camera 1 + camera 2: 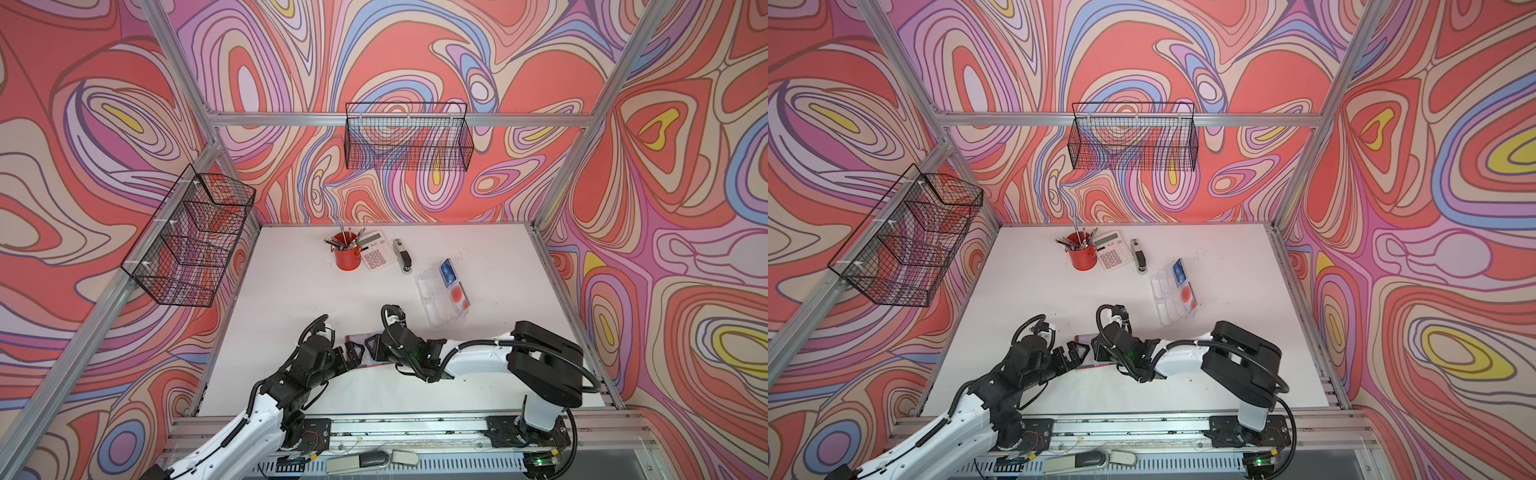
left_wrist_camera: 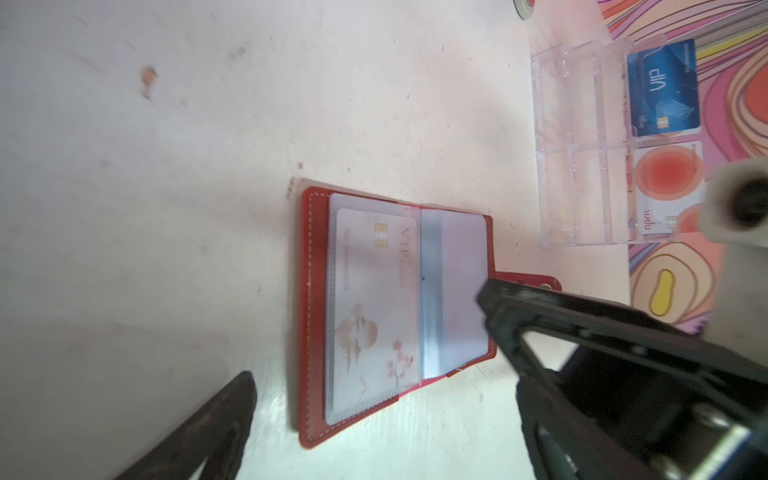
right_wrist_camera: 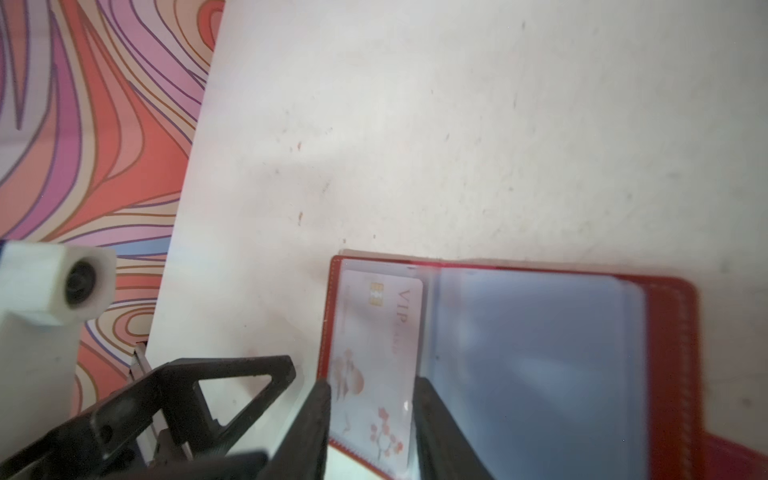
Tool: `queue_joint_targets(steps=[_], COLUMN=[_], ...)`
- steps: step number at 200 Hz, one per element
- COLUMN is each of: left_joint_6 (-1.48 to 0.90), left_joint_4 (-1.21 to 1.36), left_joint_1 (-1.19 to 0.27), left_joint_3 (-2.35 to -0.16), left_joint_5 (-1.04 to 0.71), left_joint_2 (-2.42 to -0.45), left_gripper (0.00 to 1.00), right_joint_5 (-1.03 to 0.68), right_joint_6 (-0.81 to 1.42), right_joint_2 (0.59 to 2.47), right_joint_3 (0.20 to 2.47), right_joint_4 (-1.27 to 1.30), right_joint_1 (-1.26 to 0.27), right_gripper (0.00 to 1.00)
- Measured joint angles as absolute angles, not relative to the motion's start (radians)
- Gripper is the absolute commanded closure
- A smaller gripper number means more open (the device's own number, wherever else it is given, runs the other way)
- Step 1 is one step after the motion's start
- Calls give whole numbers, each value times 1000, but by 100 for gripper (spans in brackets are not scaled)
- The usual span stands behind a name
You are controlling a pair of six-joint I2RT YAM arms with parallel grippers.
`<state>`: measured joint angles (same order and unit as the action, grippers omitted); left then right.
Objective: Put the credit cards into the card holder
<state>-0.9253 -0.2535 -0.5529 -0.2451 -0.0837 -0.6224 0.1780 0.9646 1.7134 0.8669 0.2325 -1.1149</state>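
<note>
The red card holder [image 2: 313,316] lies open on the white table, in both top views [image 1: 360,336] [image 1: 1084,336] between my grippers. A pale credit card [image 2: 374,307] with red-orange marks sits inside its clear sleeve [image 3: 376,332]. Another two credit cards, a blue one [image 2: 665,87] [image 1: 447,270] and a pale one with a red circle [image 2: 669,183] [image 1: 457,295], rest in a clear tray. My left gripper [image 2: 382,380] [image 1: 353,351] is open wide at the holder's left edge. My right gripper [image 3: 372,384] [image 1: 372,345] hovers over the holder, open, holding nothing.
The clear acrylic tray [image 1: 432,299] stands to the back right of the holder. A red pen cup [image 1: 347,255], a calculator [image 1: 376,251] and a stapler [image 1: 402,255] line the back. Wire baskets [image 1: 409,137] [image 1: 191,241] hang on the walls.
</note>
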Motion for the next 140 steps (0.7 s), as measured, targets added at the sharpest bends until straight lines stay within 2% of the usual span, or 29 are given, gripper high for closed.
queue_joint_targets(steps=[18, 46, 89, 113, 140], left_joint_6=[-884, -835, -773, -756, -759], left_joint_4=[-358, -398, -466, -482, -455], left_joint_1=[-550, -549, -549, -549, -549], left_joint_3=[-359, -442, -377, -374, -330], left_joint_5=[14, 110, 122, 114, 81], left_joint_2=[-620, -628, -622, -614, -612], left_gripper=[0, 0, 0, 0, 0], right_joint_5=[231, 300, 313, 316, 350], right_joint_6=[938, 925, 907, 914, 922], right_joint_2=[1628, 1563, 1719, 1818, 1811], right_joint_3=[875, 846, 890, 918, 908], right_joint_4=[179, 164, 93, 54, 30], right_joint_1=[-1115, -1115, -1143, -1158, -1160], right_gripper=[62, 67, 72, 71, 69])
